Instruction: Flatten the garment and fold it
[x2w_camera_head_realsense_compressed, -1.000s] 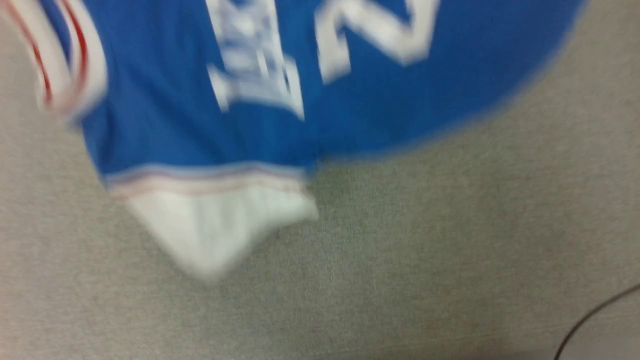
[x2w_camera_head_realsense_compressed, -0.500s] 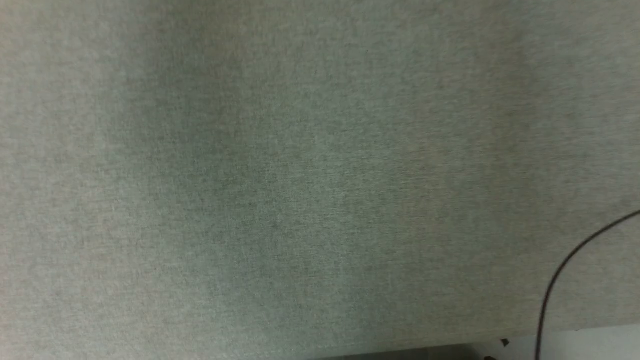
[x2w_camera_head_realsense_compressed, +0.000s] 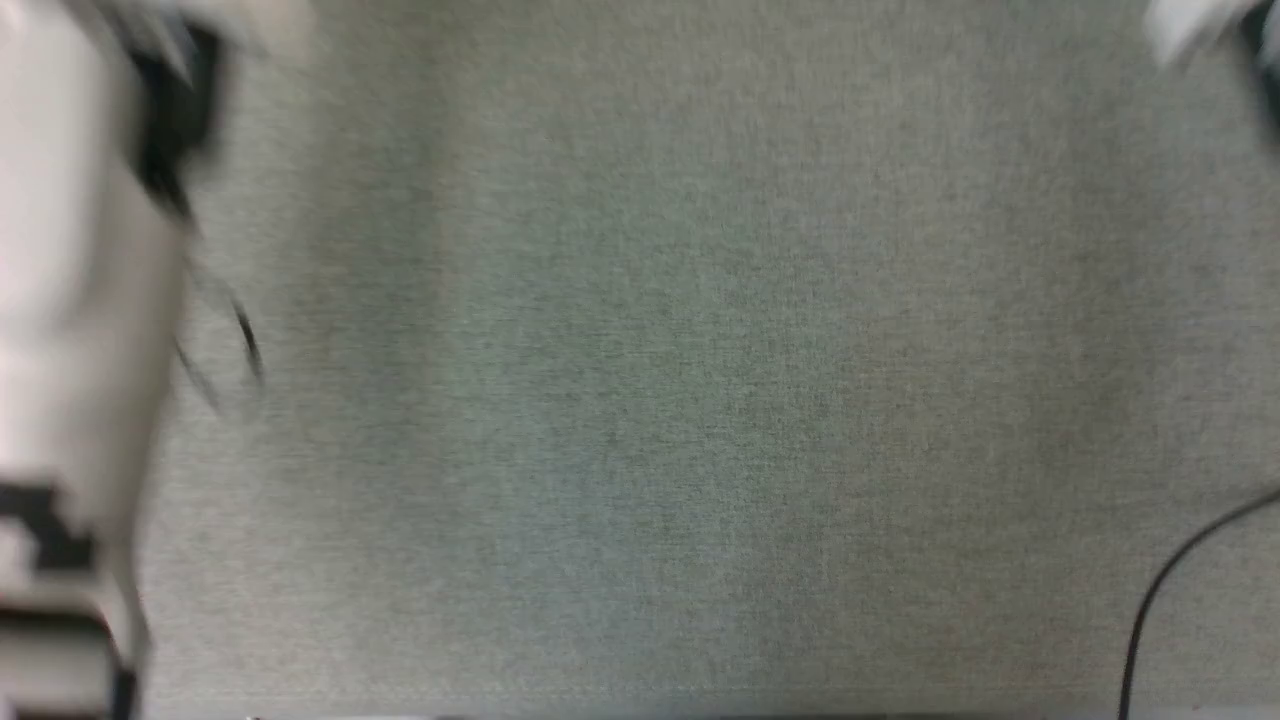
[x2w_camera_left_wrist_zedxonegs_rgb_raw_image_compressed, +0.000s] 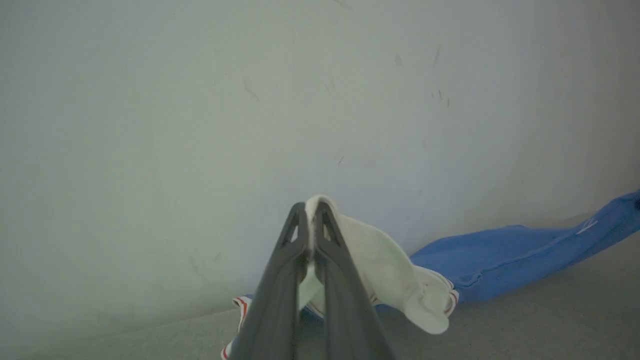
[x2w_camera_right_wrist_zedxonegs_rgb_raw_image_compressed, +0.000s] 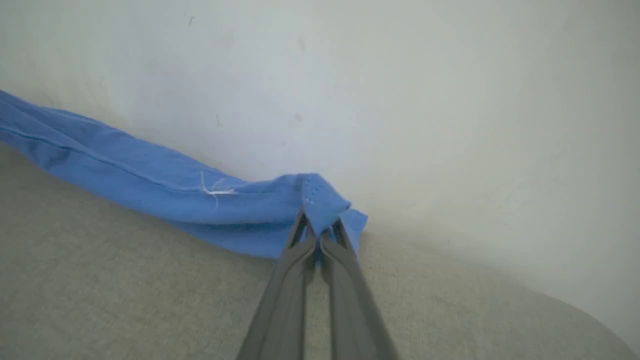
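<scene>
In the left wrist view my left gripper (x2w_camera_left_wrist_zedxonegs_rgb_raw_image_compressed: 311, 207) is shut on the white sleeve (x2w_camera_left_wrist_zedxonegs_rgb_raw_image_compressed: 380, 260) of the garment (x2w_camera_left_wrist_zedxonegs_rgb_raw_image_compressed: 500, 255). Its blue body stretches away to the right, low over the grey surface. My right gripper (x2w_camera_right_wrist_zedxonegs_rgb_raw_image_compressed: 317, 225) is shut on a bunched blue corner of the garment (x2w_camera_right_wrist_zedxonegs_rgb_raw_image_compressed: 150, 185), and the cloth runs off to the upper left as a taut band. The head view shows my pale left forearm (x2w_camera_head_realsense_compressed: 70, 300) blurred along the left edge and a bit of my right arm (x2w_camera_head_realsense_compressed: 1200, 25) at the top right corner.
A grey fabric-covered table (x2w_camera_head_realsense_compressed: 650, 400) spreads across the head view. A thin black cable (x2w_camera_head_realsense_compressed: 1160, 590) curves across its lower right corner. A pale wall (x2w_camera_left_wrist_zedxonegs_rgb_raw_image_compressed: 250, 100) stands close behind the garment in both wrist views.
One second ago the blue garment lay across the top of the head view; it has since left that view. Blurred arms have come in at the left edge and top right corner.
</scene>
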